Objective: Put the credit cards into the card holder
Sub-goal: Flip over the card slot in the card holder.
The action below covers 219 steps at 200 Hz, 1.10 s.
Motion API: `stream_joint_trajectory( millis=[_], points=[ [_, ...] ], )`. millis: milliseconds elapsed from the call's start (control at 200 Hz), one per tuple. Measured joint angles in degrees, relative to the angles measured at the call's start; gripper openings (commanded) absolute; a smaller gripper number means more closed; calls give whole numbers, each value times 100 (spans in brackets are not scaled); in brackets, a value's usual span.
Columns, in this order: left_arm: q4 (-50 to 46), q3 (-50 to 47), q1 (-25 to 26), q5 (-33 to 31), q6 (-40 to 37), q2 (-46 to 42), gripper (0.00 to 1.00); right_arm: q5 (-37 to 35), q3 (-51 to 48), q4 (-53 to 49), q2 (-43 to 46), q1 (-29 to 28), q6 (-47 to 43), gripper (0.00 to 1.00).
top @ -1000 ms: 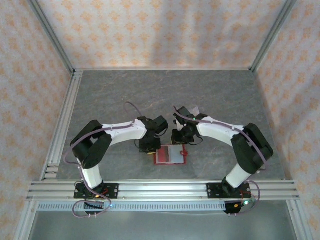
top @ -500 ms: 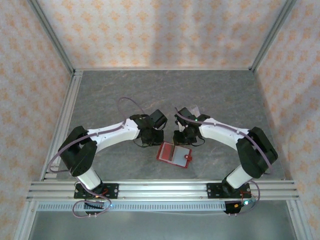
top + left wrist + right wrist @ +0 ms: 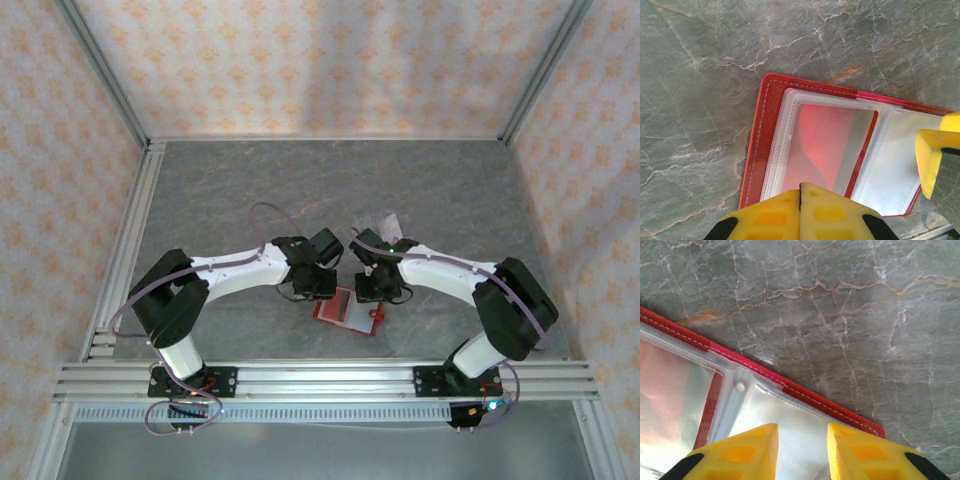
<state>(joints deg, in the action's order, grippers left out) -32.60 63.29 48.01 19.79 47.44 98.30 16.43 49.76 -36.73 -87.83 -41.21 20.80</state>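
Note:
The card holder (image 3: 345,310) lies open on the table between both arms, red with pale clear sleeves (image 3: 890,165). A credit card (image 3: 825,140) with a pink-red and grey face shows through its left sleeve. My left gripper (image 3: 800,189) is shut, fingertips pressed together with nothing between them, above the holder's left side. My right gripper (image 3: 801,432) is open over the right sleeve (image 3: 795,415), close to the red stitched border (image 3: 830,407). One of the right gripper's yellow fingers (image 3: 935,155) shows in the left wrist view. The round snap tab (image 3: 378,313) sticks out on the right.
A pale, clear object (image 3: 391,221) stands behind the right arm, partly hidden. Grey marbled tabletop (image 3: 300,190) stretches behind the arms. Aluminium rails (image 3: 320,378) run along the near edge and a rail (image 3: 128,240) along the left side. Patterned walls enclose the cell.
The card holder has turned slightly and shifted. My left gripper pulled back, then came in over the holder's left side. My right gripper moved onto the right sleeve and its jaws widened.

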Motion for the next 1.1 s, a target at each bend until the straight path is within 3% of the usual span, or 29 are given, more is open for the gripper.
stream_joint_trajectory(
  millis=[550,916,1096],
  points=[
    [153,-575,0,63,2,15,7,-376,4,33,-278,-291,293,29],
    [444,-796,0,98,7,-20,7,-251,2,214,-267,-330,492,2],
    [590,-914,0,103,26,-87,7,-225,66,173,-284,-334,492,0]
  ],
)
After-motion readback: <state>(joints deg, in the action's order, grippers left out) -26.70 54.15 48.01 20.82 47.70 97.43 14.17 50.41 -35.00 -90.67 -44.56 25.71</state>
